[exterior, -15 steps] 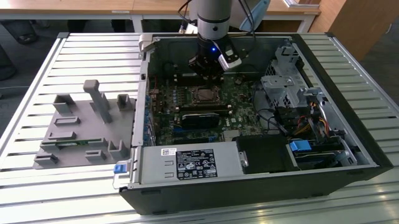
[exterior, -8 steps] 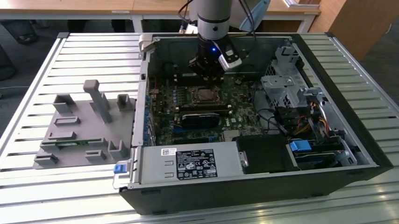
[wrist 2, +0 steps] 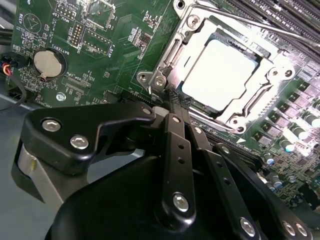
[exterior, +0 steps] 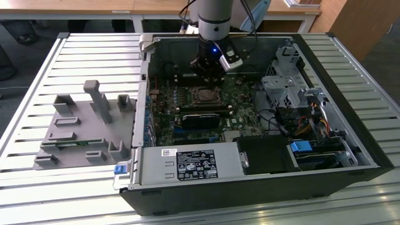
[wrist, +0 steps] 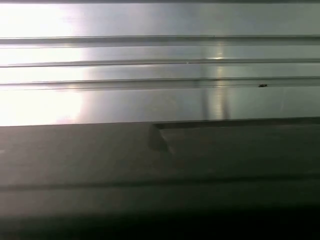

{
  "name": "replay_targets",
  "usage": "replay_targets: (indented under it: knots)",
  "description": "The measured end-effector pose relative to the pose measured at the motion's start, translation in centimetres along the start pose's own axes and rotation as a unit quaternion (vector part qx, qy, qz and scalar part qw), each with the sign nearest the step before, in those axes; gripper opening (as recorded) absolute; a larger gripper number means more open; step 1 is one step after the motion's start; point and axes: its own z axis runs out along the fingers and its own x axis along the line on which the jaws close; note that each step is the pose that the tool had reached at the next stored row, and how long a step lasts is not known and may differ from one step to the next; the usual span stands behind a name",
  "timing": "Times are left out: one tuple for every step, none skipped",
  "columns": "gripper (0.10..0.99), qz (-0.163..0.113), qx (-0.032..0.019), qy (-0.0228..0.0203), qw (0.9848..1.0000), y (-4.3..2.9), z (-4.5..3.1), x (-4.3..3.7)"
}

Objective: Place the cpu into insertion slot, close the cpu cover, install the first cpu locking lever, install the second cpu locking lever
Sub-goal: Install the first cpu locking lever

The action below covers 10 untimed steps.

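Observation:
The cpu (wrist 2: 220, 75), a silvery square chip, lies in the insertion slot (exterior: 205, 95) on the green board. The cpu cover (wrist 2: 274, 75), a silvery frame, lies flat around the chip, whose top shows through the window. A thin metal lever rod (wrist 2: 265, 31) runs along the socket's far side. In the second wrist view my gripper (wrist 2: 172, 102) has its black fingers (wrist 2: 176, 145) pressed together at a corner of the socket, with nothing visible between them. In the exterior view the gripper (exterior: 209, 76) hangs just behind the socket, inside the open computer case.
A coin battery (wrist 2: 49, 63) sits on the board near the gripper. Long black memory slots (exterior: 201, 110), a power supply (exterior: 187, 164), a black fan block (exterior: 269, 153) and a drive cage (exterior: 284, 89) crowd the case. A grey fixture (exterior: 81, 126) stands on the slatted table.

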Motion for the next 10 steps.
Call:
replay_targets:
  knots:
    - [0.106, 0.0, 0.0004, 0.0001, 1.0, 0.01, 0.03, -0.01]
    - [0.106, 0.0, 0.0007, 0.0001, 1.0, 0.03, 0.05, -0.02]
    - [0.106, 0.0, 0.0007, 0.0001, 1.0, 0.04, 0.07, -0.03]
    - [0.106, 0.0, 0.0007, 0.0, 1.0, 0.06, 0.09, -0.04]
    - [0.106, 0.0, 0.0005, 0.0, 1.0, 0.08, 0.1, -0.05]
    - [0.106, 0.0, 0.0003, 0.0, 1.0, 0.09, 0.11, -0.05]
    - [0.106, 0.0, -0.0003, 0.0001, 1.0, 0.1, 0.13, -0.06]
    - [0.106, 0.0, -0.0011, 0.0001, 1.0, 0.11, 0.14, -0.06]
    - [0.106, 0.0, -0.0021, 0.0001, 1.0, 0.1, 0.16, -0.06]
    - [0.106, 0.0, -0.0032, 0.0002, 1.0, 0.11, 0.17, -0.06]
